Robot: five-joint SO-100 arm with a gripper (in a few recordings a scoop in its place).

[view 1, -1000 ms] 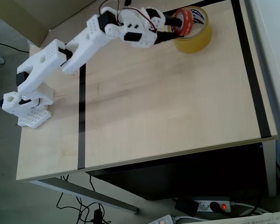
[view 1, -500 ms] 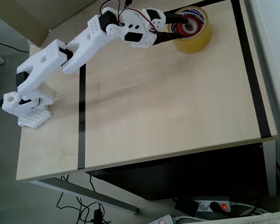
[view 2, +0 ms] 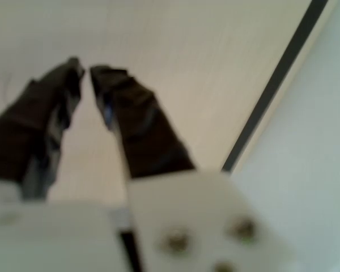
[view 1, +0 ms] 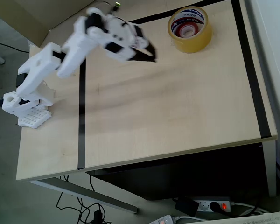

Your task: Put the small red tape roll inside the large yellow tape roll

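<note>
The small red tape roll (view 1: 187, 30) lies inside the large yellow tape roll (view 1: 190, 30), which stands on the light wooden table (view 1: 168, 107) near its far right corner in the overhead view, just beside the black tape line (view 1: 252, 79) that runs along the right edge. The white arm (view 1: 65, 56), blurred with motion, reaches from its base (view 1: 25, 109) at the left edge, and its gripper (view 1: 147, 50) hangs over bare wood well apart from both rolls, towards the far edge. In the wrist view the dark fingers (view 2: 133, 124) nearly meet at their tips, a thin gap between them and nothing held, with a black line (view 2: 272, 85) crossing the tabletop beyond
</note>
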